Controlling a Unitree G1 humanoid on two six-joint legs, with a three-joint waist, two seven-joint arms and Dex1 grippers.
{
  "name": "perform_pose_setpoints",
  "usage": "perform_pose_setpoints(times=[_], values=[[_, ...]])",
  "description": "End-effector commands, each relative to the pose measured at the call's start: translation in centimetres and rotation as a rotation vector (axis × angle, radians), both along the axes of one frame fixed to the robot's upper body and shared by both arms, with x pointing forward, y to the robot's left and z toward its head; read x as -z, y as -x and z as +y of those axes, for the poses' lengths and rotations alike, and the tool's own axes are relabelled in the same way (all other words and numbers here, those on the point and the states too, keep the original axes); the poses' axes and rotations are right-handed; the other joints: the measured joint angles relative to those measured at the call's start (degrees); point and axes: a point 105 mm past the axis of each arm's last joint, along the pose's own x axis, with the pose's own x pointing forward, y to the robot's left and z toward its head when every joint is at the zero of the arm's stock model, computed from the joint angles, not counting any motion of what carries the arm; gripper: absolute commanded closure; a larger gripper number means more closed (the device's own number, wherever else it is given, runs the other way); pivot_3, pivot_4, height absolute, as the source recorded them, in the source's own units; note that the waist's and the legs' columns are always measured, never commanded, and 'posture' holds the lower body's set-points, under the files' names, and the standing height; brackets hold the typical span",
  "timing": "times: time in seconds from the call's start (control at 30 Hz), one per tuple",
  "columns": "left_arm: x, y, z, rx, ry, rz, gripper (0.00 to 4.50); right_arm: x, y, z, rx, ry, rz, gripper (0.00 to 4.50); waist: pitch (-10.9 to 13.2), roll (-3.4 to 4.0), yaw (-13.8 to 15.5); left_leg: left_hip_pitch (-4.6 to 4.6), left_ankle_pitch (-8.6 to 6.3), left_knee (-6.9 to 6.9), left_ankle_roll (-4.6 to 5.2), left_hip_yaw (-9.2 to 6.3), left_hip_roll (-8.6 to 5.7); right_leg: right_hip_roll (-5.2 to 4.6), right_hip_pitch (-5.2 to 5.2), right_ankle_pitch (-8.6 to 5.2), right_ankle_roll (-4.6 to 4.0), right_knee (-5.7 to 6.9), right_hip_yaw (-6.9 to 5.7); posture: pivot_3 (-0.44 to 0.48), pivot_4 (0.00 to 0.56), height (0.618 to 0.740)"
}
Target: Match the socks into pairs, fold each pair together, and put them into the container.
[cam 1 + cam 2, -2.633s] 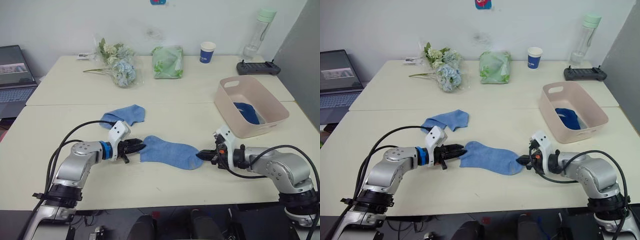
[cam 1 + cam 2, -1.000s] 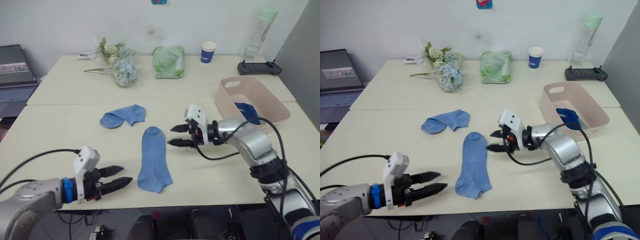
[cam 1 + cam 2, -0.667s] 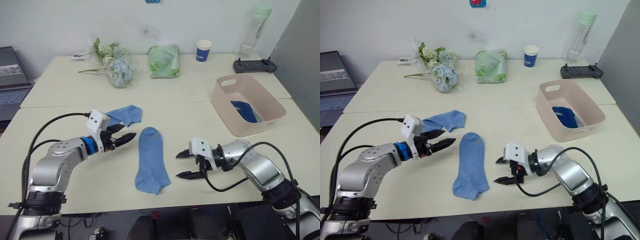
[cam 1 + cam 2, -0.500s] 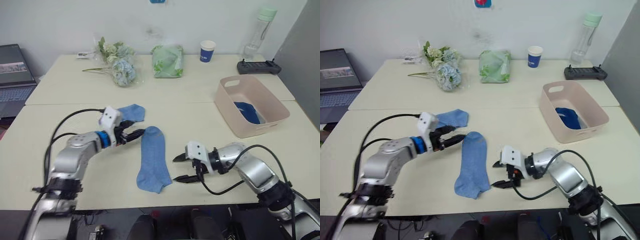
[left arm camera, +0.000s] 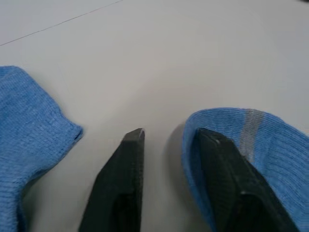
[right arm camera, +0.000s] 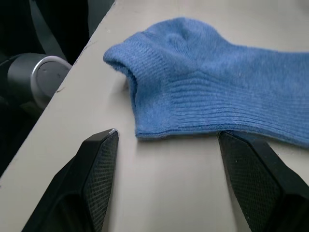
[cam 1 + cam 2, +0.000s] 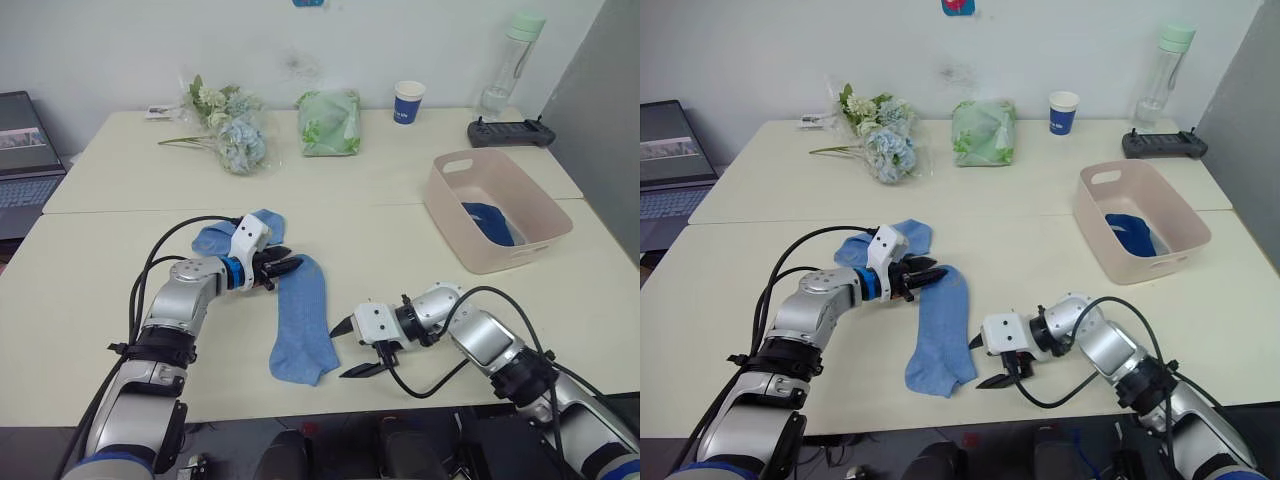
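A light blue sock (image 7: 298,320) lies stretched out on the table, its toe pointing away from me. My left gripper (image 7: 288,267) is at that toe. In the left wrist view one finger (image 5: 227,174) rests on the toe edge. The other finger (image 5: 126,179) stands on bare table, with a narrow gap between them. My right gripper (image 7: 345,352) is open beside the sock's near end, and the cuff (image 6: 159,92) lies just ahead of its fingers. A second light blue sock (image 7: 218,236) lies behind the left gripper. The pink container (image 7: 500,255) at right holds a dark blue sock (image 7: 490,222).
Along the back of the table are a bunch of flowers (image 7: 228,130), a green bag (image 7: 328,122), a blue paper cup (image 7: 407,100), a bottle (image 7: 500,65) and a black controller (image 7: 513,132). A laptop (image 7: 20,150) stands at far left.
My left gripper has come forward to the sock's toe and its fingers are closing. My right gripper has shifted left toward the sock's near end and is now open.
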Motion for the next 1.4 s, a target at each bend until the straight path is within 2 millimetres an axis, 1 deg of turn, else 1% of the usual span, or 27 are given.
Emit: perform_pose_setpoints(times=[0.03,0.07,0.1,0.13,0.3,0.47,0.6,0.7,0.73,0.77,0.9,0.97,1.1,1.23,1.4], values=[[-1.3,0.0,-0.4,0.024,0.002,-0.045,4.08,1.0,-0.5,-0.7,0.029,0.033,-0.036,1.83,0.0,0.00,0.0,0.00,0.00,0.00,0.00,0.01,0.00,0.00,0.00,0.00,0.00,0.01,0.01,0.000,0.150,0.740],[-1.2,0.1,-0.3,0.023,0.003,-0.043,4.40,0.9,-0.6,-0.7,0.033,0.022,-0.038,2.15,0.0,0.00,0.0,0.00,0.00,0.01,0.00,0.00,0.00,0.00,0.01,0.00,0.00,0.01,0.01,0.000,0.150,0.740],[-1.2,0.2,-0.2,0.022,0.003,-0.039,4.50,0.7,-0.7,-0.6,0.041,0.007,-0.044,2.50,0.0,0.00,0.0,0.00,0.00,0.02,0.00,0.00,-0.01,-0.01,0.01,0.00,0.00,0.01,0.02,0.000,0.150,0.740],[-1.1,0.2,-0.2,0.021,0.002,-0.036,4.50,0.5,-0.8,-0.6,0.046,-0.003,-0.047,2.78,0.0,0.00,0.0,0.00,0.00,0.02,0.00,0.00,-0.01,-0.01,0.01,0.00,0.00,0.01,0.02,0.000,0.150,0.740],[-1.1,0.7,0.1,0.015,0.004,-0.031,4.50,-0.5,-1.3,-1.6,0.080,-0.034,-0.030,4.49,0.0,0.00,0.1,0.00,0.00,0.03,0.00,0.01,-0.03,-0.03,0.01,0.00,0.00,0.01,0.03,0.000,0.150,0.740],[-1.0,1.5,0.3,0.001,0.017,-0.025,4.50,-1.3,-1.6,-2.5,0.133,-0.059,0.023,4.49,0.0,0.00,0.2,-0.02,0.00,0.03,0.00,0.01,-0.05,-0.05,0.01,0.00,0.00,-0.01,0.03,0.000,0.150,0.740],[-0.9,2.0,0.6,-0.046,0.040,-0.024,4.50,-1.8,-2.0,-3.1,0.223,-0.091,0.120,4.49,0.0,0.00,0.2,-0.02,-0.01,0.02,0.01,0.01,-0.05,-0.06,0.01,0.00,0.00,-0.01,0.07,0.000,0.150,0.740],[-1.0,2.2,0.4,-0.046,0.046,-0.025,4.50,-2.0,-1.2,-3.2,0.265,-0.093,0.292,4.49,0.0,0.00,0.2,-0.03,-0.01,0.02,0.02,-0.04,-0.05,-0.07,0.01,0.00,0.00,0.00,0.09,0.000,0.150,0.740],[-1.1,2.2,0.3,-0.048,0.049,-0.026,4.50,-2.0,-0.7,-3.2,0.273,-0.084,0.370,4.12,0.0,0.00,0.2,-0.04,-0.01,0.02,0.02,-0.05,-0.04,-0.07,0.02,0.00,0.00,0.00,0.10,0.000,0.150,0.740],[-1.1,2.1,0.3,-0.051,0.050,-0.029,4.50,-1.9,-0.2,-3.2,0.280,-0.072,0.430,3.87,0.0,0.00,0.3,-0.05,-0.01,0.02,0.01,-0.06,-0.04,-0.07,0.02,0.00,0.00,-0.01,0.11,0.000,0.150,0.740],[-1.8,1.9,0.2,-0.064,0.077,-0.056,4.50,-1.5,0.9,-3.0,0.321,-0.032,0.575,2.57,0.0,0.00,0.3,-0.06,-0.04,0.02,0.06,-0.08,-0.05,-0.09,0.02,0.00,0.00,-0.02,0.12,0.000,0.150,0.740],[-2.2,1.7,0.1,-0.073,0.095,-0.068,4.50,-1.0,1.2,-3.0,0.346,0.006,0.622,2.57,0.0,0.00,0.3,-0.06,-0.09,0.02,0.16,-0.10,-0.05,-0.09,0.02,0.00,0.00,-0.02,0.12,0.000,0.150,0.740],[-2.5,1.7,0.1,-0.076,0.106,-0.076,4.50,0.3,1.5,-3.3,0.388,0.078,0.648,2.57,0.0,0.00,0.3,-0.07,-0.09,0.02,0.16,-0.10,-0.06,-0.09,0.03,0.00,0.00,-0.04,0.11,0.000,0.150,0.740],[-2.5,1.8,0.0,-0.072,0.110,-0.075,4.50,0.1,1.5,-2.6,0.432,0.069,0.718,2.57,0.0,-0.03,0.2,-0.05,-0.09,0.02,0.15,-0.13,-0.05,-0.09,0.05,0.00,0.00,-0.04,0.10,0.000,0.150,0.740],[-2.4,2.0,-0.2,-0.067,0.113,-0.074,4.50,-0.1,1.9,-1.7,0.443,0.091,0.795,2.57,0.0,-0.03,0.1,-0.04,-0.08,0.01,0.14,-0.16,-0.04,-0.08,0.05,0.00,0.00,-0.03,0.10,0.000,0.150,0.740]])
